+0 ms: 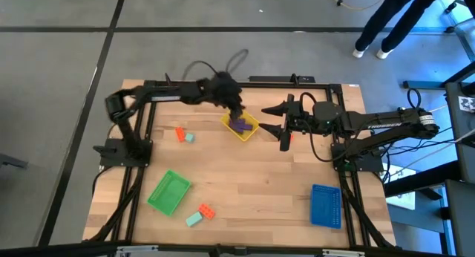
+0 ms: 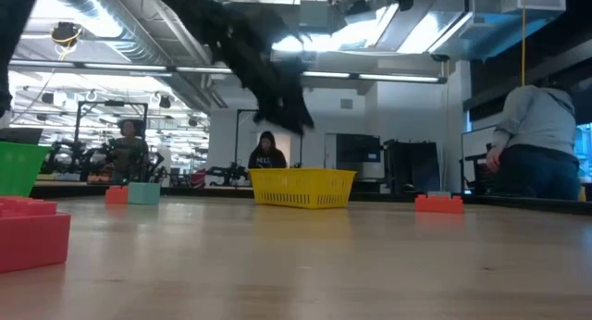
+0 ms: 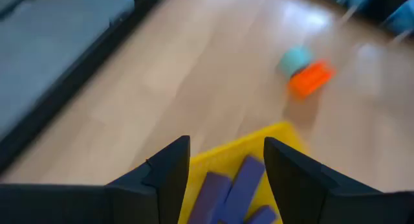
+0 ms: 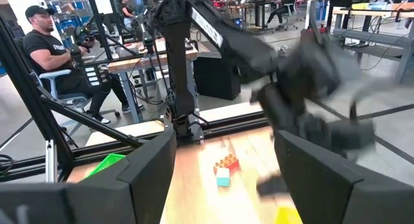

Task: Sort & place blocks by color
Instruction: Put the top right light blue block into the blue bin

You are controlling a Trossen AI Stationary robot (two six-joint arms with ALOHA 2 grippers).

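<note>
A: What's the risk rn?
B: The left gripper (image 3: 223, 169) is hanging right over the yellow tray (image 1: 242, 127), fingers partly open w/ nothing between them. Purple blocks (image 3: 234, 188) are lying in the tray just below. If it's dipping back in, it could be nudging the tray or flicking a block out, imo.
A: And the other arm?
B: The right gripper (image 1: 285, 127) is hanging high up to the right of that tray, fingers also partly open, empty. Both arms are crowding one spot, so they could be bumping each other.
A: Rest of the blocks?
B: An orange and teal pair (image 1: 183, 135) is lying near the left arm, another pair (image 1: 200, 215) by the green tray (image 1: 169, 192). The blue tray (image 1: 325, 205) is sitting well apart.
</note>
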